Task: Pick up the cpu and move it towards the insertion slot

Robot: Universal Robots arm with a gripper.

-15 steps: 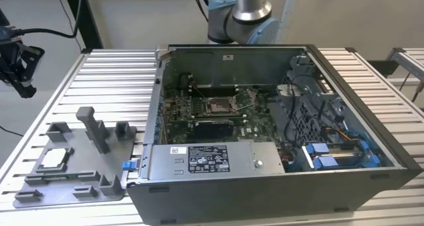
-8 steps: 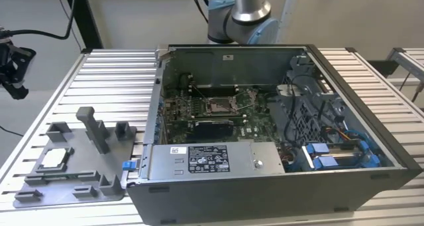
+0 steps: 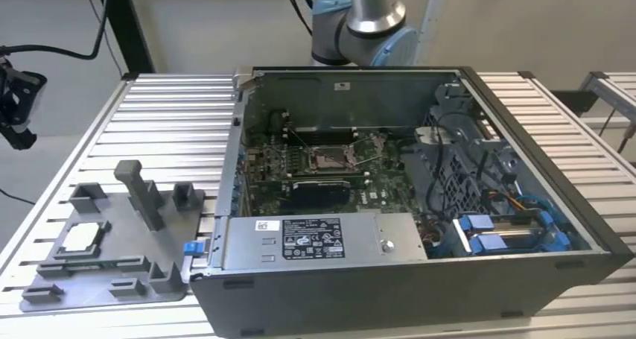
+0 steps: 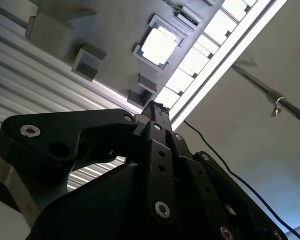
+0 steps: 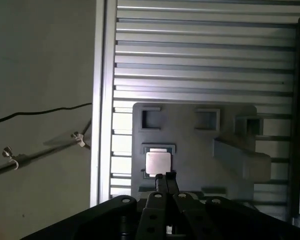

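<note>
Slatted table (image 5: 205,65), grey tray (image 5: 190,145), square cpu (image 5: 158,163) flat, edges parallel to tray's, end effector (image 5: 165,176) tips together, empty

Dim wrist views, white glare on the cpu (image 4: 159,46)

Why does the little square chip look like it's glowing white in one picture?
In the second wrist view, glare washes the small silvery-white square cpu out to plain white; in the first wrist view it is dimmer and greyish, and the black gripper is a dark silhouette; in the exterior view the light is even over the flat grey plastic tray.
</note>
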